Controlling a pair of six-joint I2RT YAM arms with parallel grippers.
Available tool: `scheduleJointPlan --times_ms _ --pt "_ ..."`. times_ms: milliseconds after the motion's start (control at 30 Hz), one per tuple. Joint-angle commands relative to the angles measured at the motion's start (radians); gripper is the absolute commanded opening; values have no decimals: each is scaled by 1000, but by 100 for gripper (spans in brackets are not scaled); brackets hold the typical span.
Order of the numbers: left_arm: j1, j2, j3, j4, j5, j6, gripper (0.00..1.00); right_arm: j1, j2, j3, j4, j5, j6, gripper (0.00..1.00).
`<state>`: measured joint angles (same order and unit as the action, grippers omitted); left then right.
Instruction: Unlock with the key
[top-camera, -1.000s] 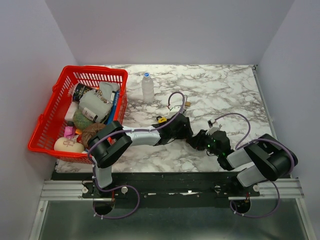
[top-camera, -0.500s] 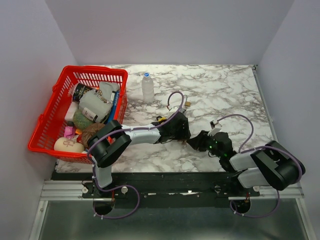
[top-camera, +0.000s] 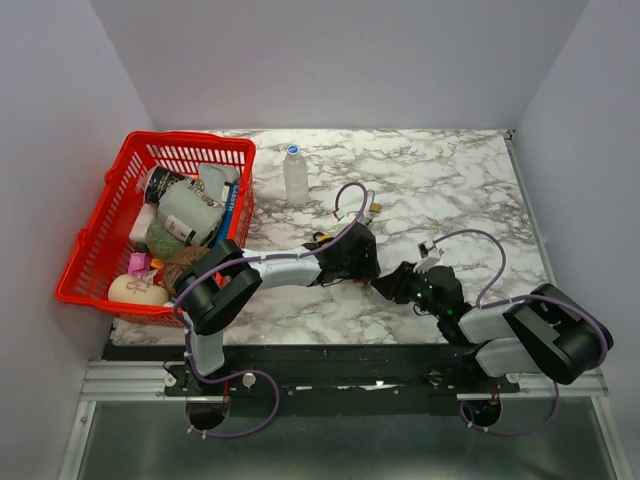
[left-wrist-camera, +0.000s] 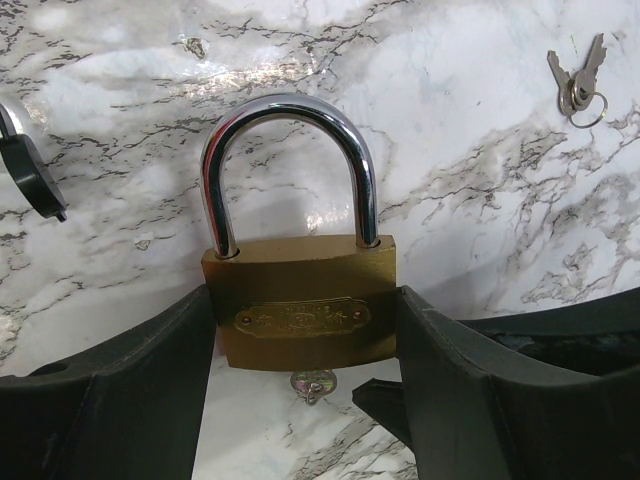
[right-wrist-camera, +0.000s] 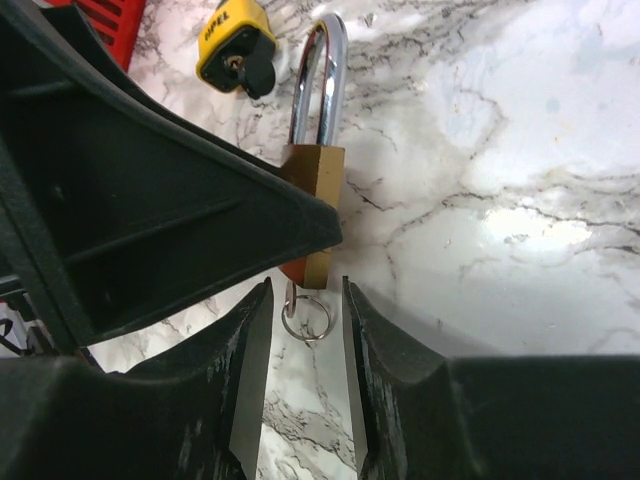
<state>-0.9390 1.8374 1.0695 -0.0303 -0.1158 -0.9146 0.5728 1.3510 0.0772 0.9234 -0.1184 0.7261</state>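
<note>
A brass padlock (left-wrist-camera: 298, 305) with a steel shackle (left-wrist-camera: 288, 110) is held just above the marble, and both shackle legs sit in the body. My left gripper (left-wrist-camera: 303, 312) is shut on the padlock's sides. The key (left-wrist-camera: 313, 383) sticks out of the keyhole at the bottom, and its ring (right-wrist-camera: 306, 320) hangs below the key head (right-wrist-camera: 291, 298). My right gripper (right-wrist-camera: 306, 300) is open, one finger on each side of the key head and ring, with a thin gap on both sides. In the top view the left gripper (top-camera: 355, 257) and right gripper (top-camera: 388, 286) meet at mid-table.
A yellow padlock (right-wrist-camera: 236, 40) lies just beyond the brass one, also visible from above (top-camera: 322, 239). A spare pair of keys (left-wrist-camera: 577, 85) lies further out. A clear bottle (top-camera: 296, 172) stands at the back, and a full red basket (top-camera: 100, 250) sits on the left.
My right gripper has edged left towards the bottom of the padlock, and its jaws have widened a little. The left gripper and the padlock have stayed put.
</note>
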Motion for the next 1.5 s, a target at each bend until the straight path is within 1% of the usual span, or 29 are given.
scheduleJointPlan --times_ms 0,100,233,400,833,1467 --pt "0 -12 4 12 -8 -17 0 12 34 -2 48 10 29 40" --pt "0 -12 3 15 -7 -17 0 19 36 3 32 6 42 39" --pt "0 -9 4 18 -2 -13 0 27 45 -11 66 2 55 38" --pt "2 -10 3 18 -1 -13 0 36 48 -10 65 3 64 36" --pt "5 -17 4 15 -2 -7 0 52 54 -1 28 11 91 31" --pt "8 -20 4 13 1 -3 0 64 86 19 34 3 90 31"
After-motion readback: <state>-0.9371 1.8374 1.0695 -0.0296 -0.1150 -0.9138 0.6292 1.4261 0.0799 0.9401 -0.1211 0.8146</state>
